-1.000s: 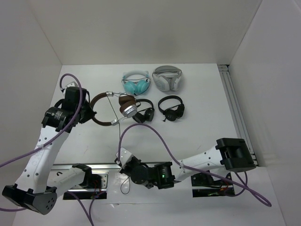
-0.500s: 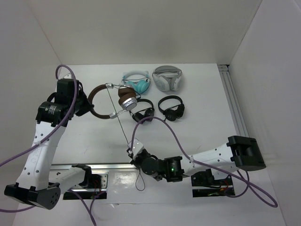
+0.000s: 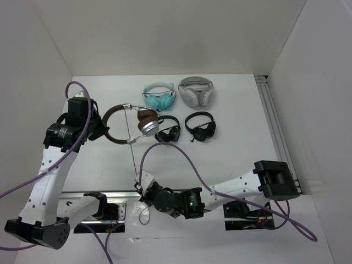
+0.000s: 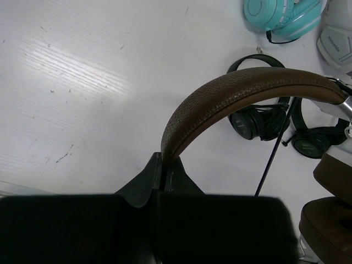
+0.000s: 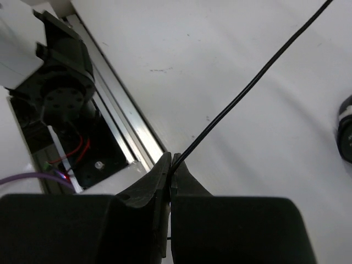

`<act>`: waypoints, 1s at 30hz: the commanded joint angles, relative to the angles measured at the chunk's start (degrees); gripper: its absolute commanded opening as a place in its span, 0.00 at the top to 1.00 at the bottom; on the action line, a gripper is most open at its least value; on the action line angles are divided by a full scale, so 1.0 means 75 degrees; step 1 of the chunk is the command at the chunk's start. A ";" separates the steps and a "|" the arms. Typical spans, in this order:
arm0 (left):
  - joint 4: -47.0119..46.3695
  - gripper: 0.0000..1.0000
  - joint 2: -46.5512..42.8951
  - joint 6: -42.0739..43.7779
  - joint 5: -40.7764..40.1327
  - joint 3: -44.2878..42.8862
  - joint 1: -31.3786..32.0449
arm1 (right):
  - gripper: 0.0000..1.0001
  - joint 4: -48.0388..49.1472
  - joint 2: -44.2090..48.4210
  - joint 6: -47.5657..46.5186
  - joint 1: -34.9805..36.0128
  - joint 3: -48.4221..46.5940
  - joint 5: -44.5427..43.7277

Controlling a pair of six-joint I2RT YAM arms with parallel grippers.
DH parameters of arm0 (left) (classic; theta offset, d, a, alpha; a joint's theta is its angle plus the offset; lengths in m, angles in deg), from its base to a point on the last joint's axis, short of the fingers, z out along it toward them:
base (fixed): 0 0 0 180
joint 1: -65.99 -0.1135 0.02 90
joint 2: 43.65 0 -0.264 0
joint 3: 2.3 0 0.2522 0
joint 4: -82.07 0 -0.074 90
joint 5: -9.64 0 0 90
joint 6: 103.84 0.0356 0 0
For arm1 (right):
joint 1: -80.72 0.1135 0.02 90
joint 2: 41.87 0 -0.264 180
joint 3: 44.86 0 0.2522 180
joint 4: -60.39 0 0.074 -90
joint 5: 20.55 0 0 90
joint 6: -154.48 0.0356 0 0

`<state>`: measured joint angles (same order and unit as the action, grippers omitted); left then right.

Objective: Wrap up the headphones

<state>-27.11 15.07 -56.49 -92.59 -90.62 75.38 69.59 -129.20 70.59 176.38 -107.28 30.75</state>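
Four sets of headphones lie on, and a fifth is held above, one white surface [image 3: 236,159], walled left, far and right.

Task item: the headphones [image 3: 144,122], brown band and silver-and-brown cups, left of centre. The arch is to the left and the cups are to the right, just beside a black pair [image 3: 168,133]. The cable [image 3: 132,159] runs taut from the cups to the right gripper.

Other items: second black pair [image 3: 201,126]; teal pair [image 3: 159,99] and white-grey pair [image 3: 195,91] in the far row.

Edges and room: an aluminium rail [image 3: 273,121] runs along the right wall. Bare surface lies between the headphones and that rail, and between them and the near mounting plate [image 3: 126,198].

Writing: small print on the white-grey cup, too small to read.

Left arm: reaches far along the left side, wrist turned right. On the left gripper [image 4: 164,165], jaws are closed tight on the brown band.

Right arm: folded leftward across the near edge. On the right gripper [image 5: 170,165], jaws are pinched together on the cable above the plate.
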 commanded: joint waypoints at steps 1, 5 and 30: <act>-0.1174 1.00 -0.0224 -0.0606 -0.0432 -0.0043 -0.0103 | 1.00 0.0103 -0.0110 -0.0123 0.0277 -0.0741 0.0273; -0.1174 1.00 -0.0294 -0.0606 -0.0514 0.0214 -0.0103 | 1.00 0.0103 -0.0110 -0.0263 0.0277 -0.1022 0.0518; -0.1467 1.00 -0.0703 -0.0232 -0.0737 0.1129 -0.0103 | 1.00 -0.0494 -0.0451 -0.0907 -0.0028 -0.2628 0.0532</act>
<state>-30.13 11.68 -57.28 -95.45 -82.23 75.33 66.33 -134.60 66.11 175.33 -123.57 35.15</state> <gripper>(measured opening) 0.050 0.029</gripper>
